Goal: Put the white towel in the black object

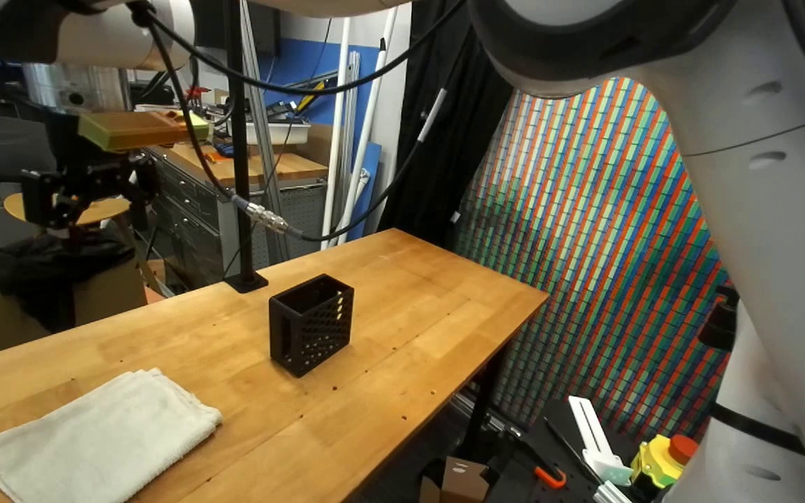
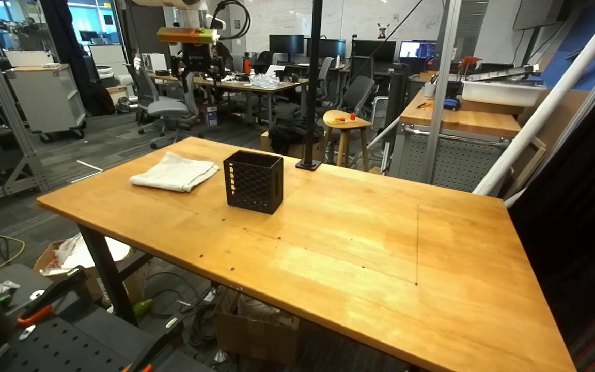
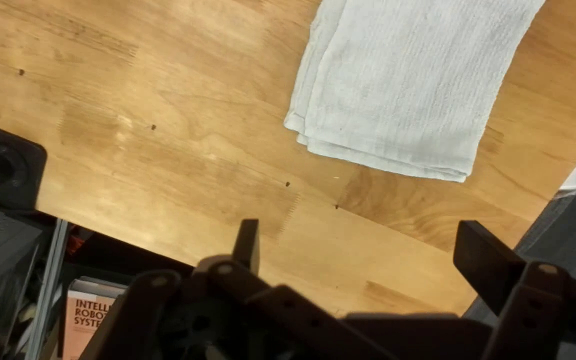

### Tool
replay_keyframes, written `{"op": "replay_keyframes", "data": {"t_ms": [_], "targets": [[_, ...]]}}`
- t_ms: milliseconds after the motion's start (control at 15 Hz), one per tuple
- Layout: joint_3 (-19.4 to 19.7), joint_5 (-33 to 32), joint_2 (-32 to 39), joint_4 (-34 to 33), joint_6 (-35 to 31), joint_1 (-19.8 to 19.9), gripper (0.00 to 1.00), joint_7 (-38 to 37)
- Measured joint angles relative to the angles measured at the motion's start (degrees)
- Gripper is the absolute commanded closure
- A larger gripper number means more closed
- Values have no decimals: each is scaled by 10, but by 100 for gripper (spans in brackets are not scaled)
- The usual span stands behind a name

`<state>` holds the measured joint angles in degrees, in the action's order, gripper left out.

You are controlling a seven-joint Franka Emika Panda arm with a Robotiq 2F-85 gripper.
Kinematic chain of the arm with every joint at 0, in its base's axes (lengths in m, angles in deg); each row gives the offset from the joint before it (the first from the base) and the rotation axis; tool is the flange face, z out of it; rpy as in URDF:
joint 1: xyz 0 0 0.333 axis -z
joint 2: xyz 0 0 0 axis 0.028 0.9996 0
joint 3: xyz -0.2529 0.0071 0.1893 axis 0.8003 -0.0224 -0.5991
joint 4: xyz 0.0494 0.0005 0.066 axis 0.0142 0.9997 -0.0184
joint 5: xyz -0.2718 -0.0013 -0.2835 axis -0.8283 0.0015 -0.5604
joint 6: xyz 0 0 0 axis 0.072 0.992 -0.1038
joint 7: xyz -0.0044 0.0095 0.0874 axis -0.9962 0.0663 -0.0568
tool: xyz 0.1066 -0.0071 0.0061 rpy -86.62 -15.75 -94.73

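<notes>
Task looks unstarted. White towel [image 2: 174, 174] lies folded flat on the desk [image 2: 349, 268], outside the black box [image 2: 253, 183], at its 9 o'clock in an exterior view. Claw [image 3: 357, 232] released, gripping nothing, well up; towel between 12 and 1 o'clock from it, wrist view. Remaining: grasp, lift, carry, insert. Can't see the box bottom.

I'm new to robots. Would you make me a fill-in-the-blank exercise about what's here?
1. Of the white towel and the black container, only the ____ shows in the wrist view.
2. The towel isn't a single layer; it lies ____.
3. The tool, the part that grabs things, isn't shut; it is ____.
4. Towel and container both rest on a table made of ____.

Missing words: towel; folded; open; wood.
</notes>
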<state>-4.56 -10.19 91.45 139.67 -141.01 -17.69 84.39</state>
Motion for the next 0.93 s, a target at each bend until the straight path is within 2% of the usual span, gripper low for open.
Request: {"op": "replay_keyframes", "data": {"t_ms": [400,933], "targets": [[0,-10,52,-5,-30,-28,0,-24],[-1,-7,102,9,-87,-41,0,-40]]}}
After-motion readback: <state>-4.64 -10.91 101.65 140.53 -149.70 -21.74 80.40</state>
